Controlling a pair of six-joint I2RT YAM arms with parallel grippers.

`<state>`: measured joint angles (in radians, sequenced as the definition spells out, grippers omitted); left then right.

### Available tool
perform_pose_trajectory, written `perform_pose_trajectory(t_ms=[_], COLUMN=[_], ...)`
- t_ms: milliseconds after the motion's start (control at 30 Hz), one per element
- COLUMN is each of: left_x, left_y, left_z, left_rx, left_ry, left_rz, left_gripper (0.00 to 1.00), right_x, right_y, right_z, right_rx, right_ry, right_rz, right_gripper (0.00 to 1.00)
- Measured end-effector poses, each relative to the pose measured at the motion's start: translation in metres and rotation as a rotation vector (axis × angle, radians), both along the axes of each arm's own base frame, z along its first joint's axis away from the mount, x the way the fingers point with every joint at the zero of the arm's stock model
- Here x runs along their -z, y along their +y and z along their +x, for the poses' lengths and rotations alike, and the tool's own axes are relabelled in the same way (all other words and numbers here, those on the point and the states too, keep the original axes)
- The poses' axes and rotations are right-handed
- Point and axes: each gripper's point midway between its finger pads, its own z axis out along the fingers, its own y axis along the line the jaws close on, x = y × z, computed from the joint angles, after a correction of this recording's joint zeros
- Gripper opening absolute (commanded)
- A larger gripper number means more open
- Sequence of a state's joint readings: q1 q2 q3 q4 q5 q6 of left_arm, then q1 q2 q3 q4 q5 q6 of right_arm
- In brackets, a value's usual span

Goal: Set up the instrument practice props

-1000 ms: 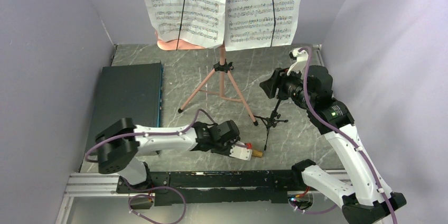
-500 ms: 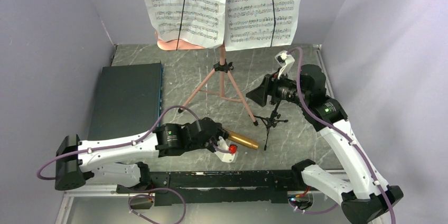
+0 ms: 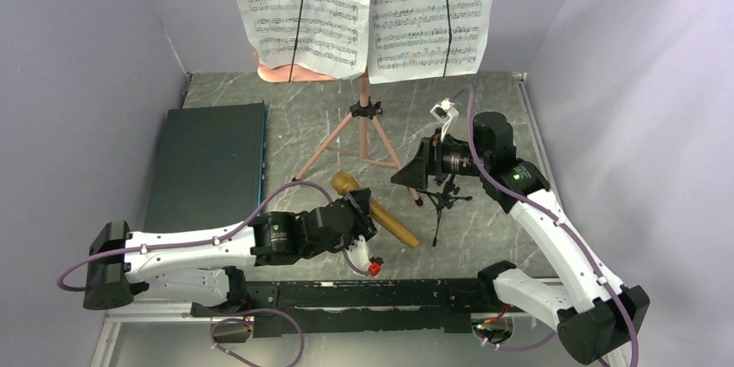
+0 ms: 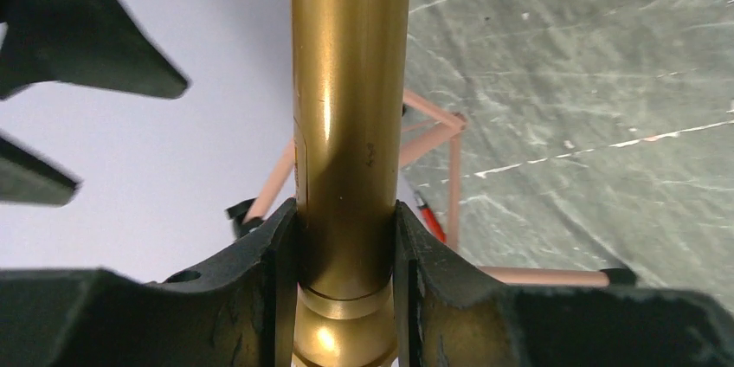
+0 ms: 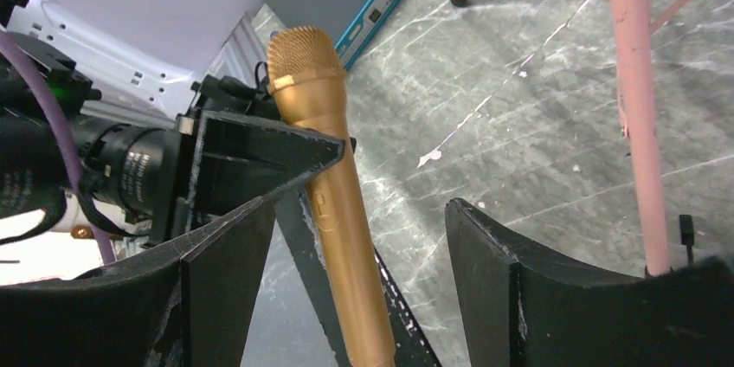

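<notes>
At the back of the table, the pink music stand [image 3: 363,129] is on its tripod legs and both sheet-music pages [image 3: 303,12] hang on it, so I judge this part finished. Left of it lies the dark flat case [image 3: 208,164]. It is shut, and I cannot tell what is inside. My left gripper [image 4: 346,237] clamps the gold microphone [image 3: 385,220] around its barrel, tilted, near the stand's front legs. My right gripper [image 3: 408,170], jaws spread wide and holding nothing, hovers beside the top of the small black mic stand [image 3: 444,198]. I would first grip the microphone with the right fingers, then let go of it with the left.
</notes>
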<state>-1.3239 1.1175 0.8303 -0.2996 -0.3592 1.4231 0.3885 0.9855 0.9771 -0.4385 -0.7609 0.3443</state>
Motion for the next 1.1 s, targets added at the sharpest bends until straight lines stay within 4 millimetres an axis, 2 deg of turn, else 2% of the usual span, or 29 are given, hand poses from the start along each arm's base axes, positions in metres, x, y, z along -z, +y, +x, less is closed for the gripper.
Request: perform_pose_trajectory(t_ms=[267, 633, 800, 1100], left_x=[-0.033, -0.038, -0.035, -0.034], left_y=[0.0, 0.002, 0.003, 0.003], left_z=[0.001, 0.0, -0.001, 0.0], left_rx=[0.054, 0.077, 0.08, 0.077], left_ry=[-0.136, -0.159, -0.156, -0.154], left_rz=[-0.022, 0.02, 0.04, 0.054], left_gripper=[0.03, 0.03, 0.03, 0.03], right_x=[0.013, 0.037, 0.045, 0.049], right_y=[0.014, 0.047, 0.054, 0.067], right_z=[-0.016, -0.043, -0.046, -0.049], right_rx=[-0.095, -0.241, -0.256, -0.288], right_ry=[0.043, 0.089, 0.101, 0.109], right_rz=[0.0, -0.059, -0.081, -0.096], right_gripper=[0.62, 0.56, 0.52, 0.52])
